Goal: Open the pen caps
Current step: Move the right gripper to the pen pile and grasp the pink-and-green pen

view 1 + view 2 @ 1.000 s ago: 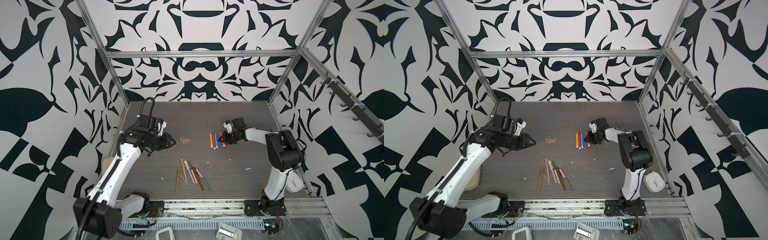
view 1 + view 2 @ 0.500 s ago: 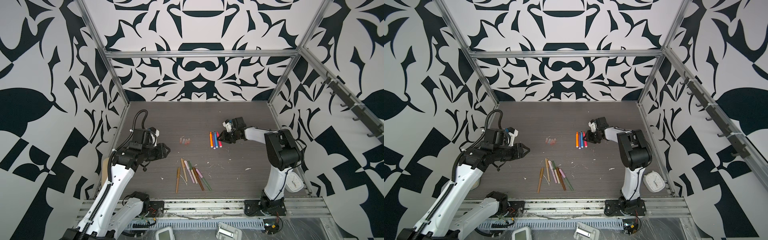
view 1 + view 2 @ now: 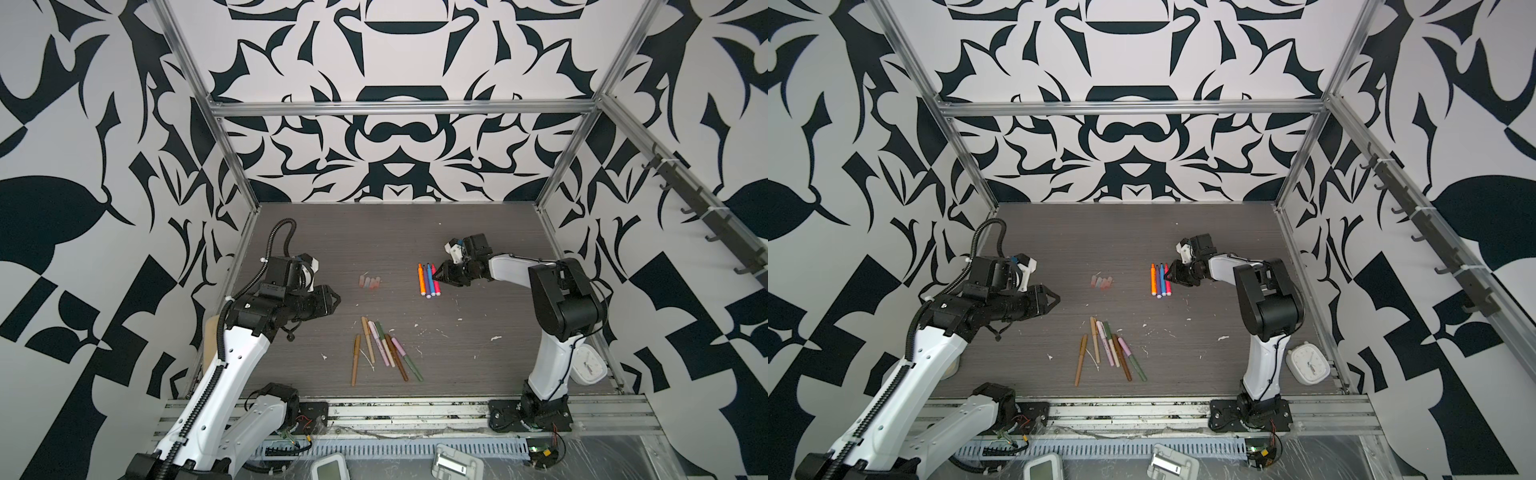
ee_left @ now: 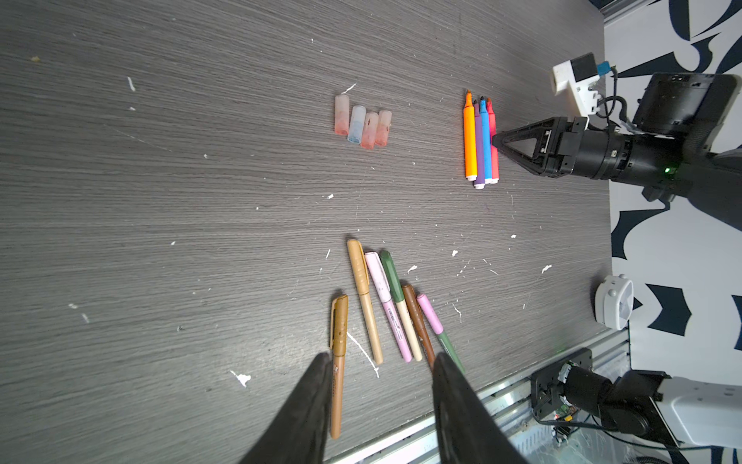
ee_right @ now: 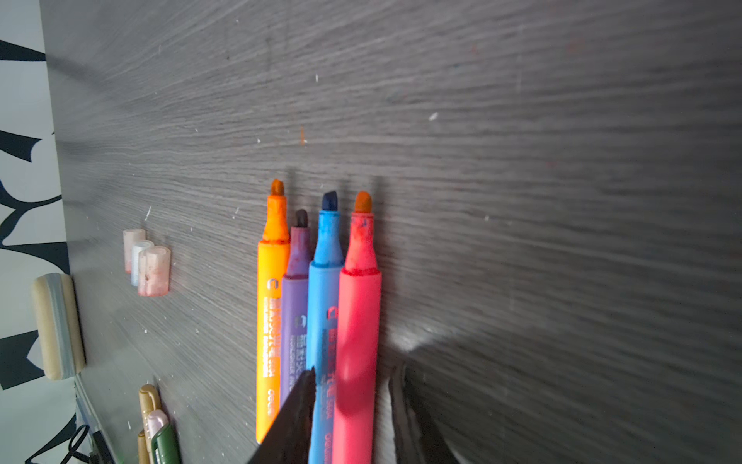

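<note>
Several translucent pen caps (image 3: 369,283) (image 4: 362,122) lie loose side by side at mid-table. To their right is a row of uncapped pens (image 3: 428,279) (image 5: 297,305) in orange, purple, blue and pink. My right gripper (image 3: 434,277) (image 5: 353,368) is open low over that row, and the pink pen (image 5: 357,313) lies on the table between its fingers, with a gap on one side. Several thin pens (image 3: 382,349) (image 4: 385,313) in tan, pink, olive and brown, caps on, lie fanned nearer the front. My left gripper (image 3: 337,297) (image 4: 381,357) hovers open and empty to their left.
A white timer (image 3: 586,365) stands at the front right corner beside the right arm's base. A tan block (image 3: 212,332) leans at the table's left edge. An aluminium rail (image 3: 415,409) runs along the front. Small white scraps dot the tabletop.
My right gripper's jaws have opened and the pink pen now lies in the row with the other three. My left arm has drawn back from the loose caps toward the front left.
</note>
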